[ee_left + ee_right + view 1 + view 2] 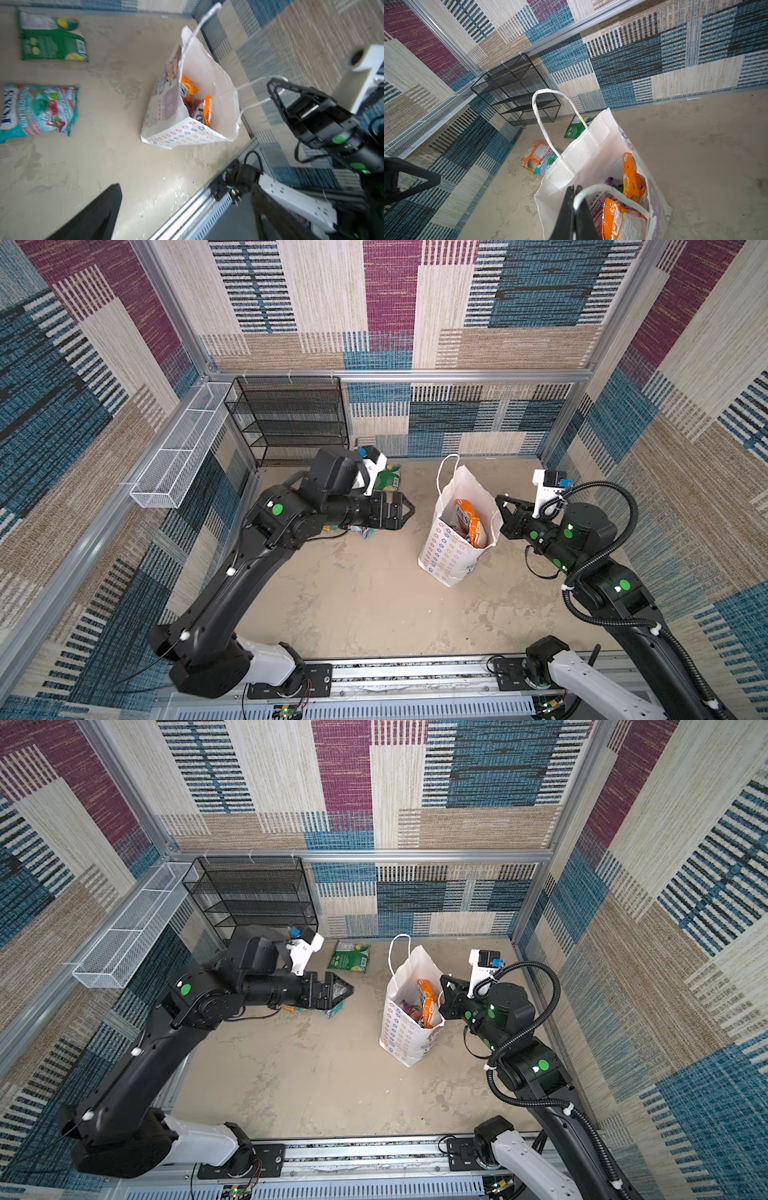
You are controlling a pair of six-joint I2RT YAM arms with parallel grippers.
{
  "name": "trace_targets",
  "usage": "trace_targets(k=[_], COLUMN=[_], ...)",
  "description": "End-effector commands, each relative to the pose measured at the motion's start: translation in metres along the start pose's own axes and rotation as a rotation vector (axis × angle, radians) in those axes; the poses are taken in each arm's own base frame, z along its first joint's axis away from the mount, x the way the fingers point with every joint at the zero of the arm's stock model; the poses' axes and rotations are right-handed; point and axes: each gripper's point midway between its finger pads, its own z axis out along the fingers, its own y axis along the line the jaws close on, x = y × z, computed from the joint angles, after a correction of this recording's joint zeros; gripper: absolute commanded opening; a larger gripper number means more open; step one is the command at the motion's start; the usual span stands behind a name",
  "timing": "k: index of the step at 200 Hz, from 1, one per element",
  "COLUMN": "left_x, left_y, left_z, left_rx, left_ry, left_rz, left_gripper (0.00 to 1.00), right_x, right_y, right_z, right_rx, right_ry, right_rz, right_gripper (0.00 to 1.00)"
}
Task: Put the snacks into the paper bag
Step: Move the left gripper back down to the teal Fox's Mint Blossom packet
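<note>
My left gripper [405, 510] hovers wide open over the teal packet [39, 110], lying flat left of the paper bag [444, 556]; right gripper [574, 193] clamped on its handle [593, 187]; I'd go left, it's nearer.

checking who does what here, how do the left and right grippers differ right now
The left gripper is open; the right gripper is shut. The left gripper holds nothing; the right gripper pinches a handle of the bag. The left gripper hangs by the teal packet on the floor; the right gripper sits at the bag's rim. Both are black and point toward the bag.
</note>
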Motion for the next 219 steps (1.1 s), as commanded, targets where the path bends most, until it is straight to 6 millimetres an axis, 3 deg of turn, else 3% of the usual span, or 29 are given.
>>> trace_targets(k=[1,27,51,111,158,219], left_x=[0.008,0.044,0.073,0.069,0.045,0.040], left_y=[0.039,0.098,0.146,0.235,0.270,0.304], left_z=[0.004,0.025,0.063,0.126,0.161,0.196], left_rx=[-0.049,-0.117,-0.150,-0.254,-0.238,-0.257], left_ry=[-0.088,-0.077,-0.036,-0.090,-0.107,-0.089], left_rz=[-0.149,-0.316,-0.502,-0.764,-0.832,-0.877], left_gripper=[0.99,0.99,0.99,0.99,0.99,0.96], right_x=[-0.007,-0.006,-0.006,0.001,0.000,-0.010], right_y=[0.003,0.004,0.002,-0.004,-0.009,-0.008], right_z=[0.001,-0.004,-0.007,-0.006,-0.014,-0.016], right_rx=[-0.011,-0.018,-0.007,0.024,0.050,0.068], right_ry=[-0.032,-0.032,-0.032,0.009,-0.006,-0.021], right_rz=[-0.033,-0.038,-0.047,-0.042,-0.024,-0.026], right_gripper=[0.00,0.00,0.00,0.00,0.00,0.00])
